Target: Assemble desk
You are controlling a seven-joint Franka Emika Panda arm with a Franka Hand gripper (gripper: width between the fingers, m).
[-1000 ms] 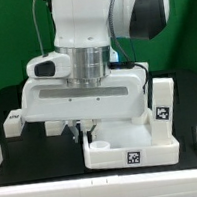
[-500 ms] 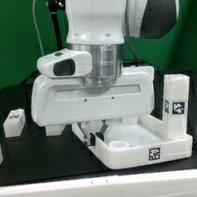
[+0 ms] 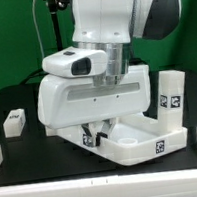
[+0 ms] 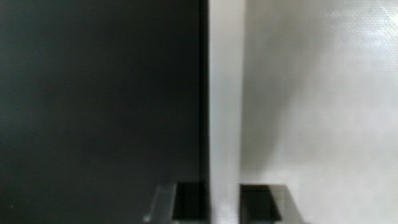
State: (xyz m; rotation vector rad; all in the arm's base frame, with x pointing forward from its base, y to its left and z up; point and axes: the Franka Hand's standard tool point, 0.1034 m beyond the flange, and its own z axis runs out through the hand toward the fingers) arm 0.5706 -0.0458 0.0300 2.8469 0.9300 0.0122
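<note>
Pinching the rim of the desk panel point(image 3: 144, 149), lying on the table point(image 3: 4, 103) toward the exterior view's right, the gripper point(image 3: 92, 135) is clamped tight; one upright leg point(image 3: 167, 90) stands at its corner, a loose leg point(image 3: 14, 120) lies unfitted.

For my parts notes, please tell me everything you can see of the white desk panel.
The desk panel is a white, plastic-looking rectangular tray with a raised rim and a round corner socket. It lies flat on the black table, tagged on its front wall. An upright leg stands in its corner at the exterior view's right. The gripper is shut on its rim.
</note>
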